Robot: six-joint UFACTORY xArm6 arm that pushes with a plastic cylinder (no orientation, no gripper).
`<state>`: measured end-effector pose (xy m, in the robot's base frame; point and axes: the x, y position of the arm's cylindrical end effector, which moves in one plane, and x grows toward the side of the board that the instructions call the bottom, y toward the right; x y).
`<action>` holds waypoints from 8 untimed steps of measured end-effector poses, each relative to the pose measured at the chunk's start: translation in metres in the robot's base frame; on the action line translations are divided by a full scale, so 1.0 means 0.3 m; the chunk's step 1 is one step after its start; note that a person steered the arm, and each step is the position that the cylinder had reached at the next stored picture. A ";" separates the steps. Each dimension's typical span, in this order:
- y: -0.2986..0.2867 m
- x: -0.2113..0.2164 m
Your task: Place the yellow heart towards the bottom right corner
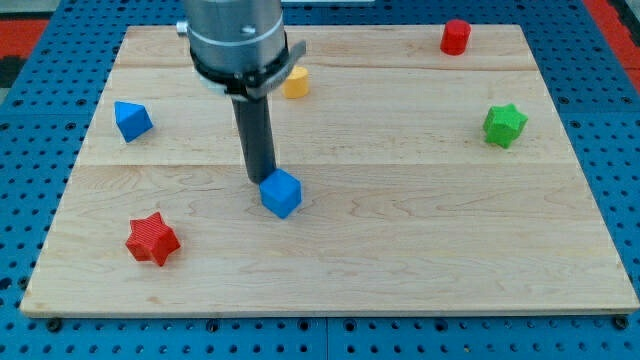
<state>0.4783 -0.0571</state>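
Note:
A small yellow block (295, 83), partly hidden behind the arm's housing so its shape is unclear, lies near the view's top, left of centre. My tip (262, 179) rests on the wooden board (420, 230) well below it, touching the upper left edge of a blue cube (282, 193). The rod stands upright under the grey housing.
A blue block (132, 120) lies at the view's left. A red star (152, 238) lies at the bottom left. A green star (504, 125) sits at the right. A red block (456, 36) sits at the top right. Blue pegboard surrounds the board.

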 end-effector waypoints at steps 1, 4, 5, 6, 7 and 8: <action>0.184 0.092; -0.157 -0.315; -0.121 -0.461; -0.122 -0.558; 0.015 -0.570; 0.201 -0.478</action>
<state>0.3349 0.0032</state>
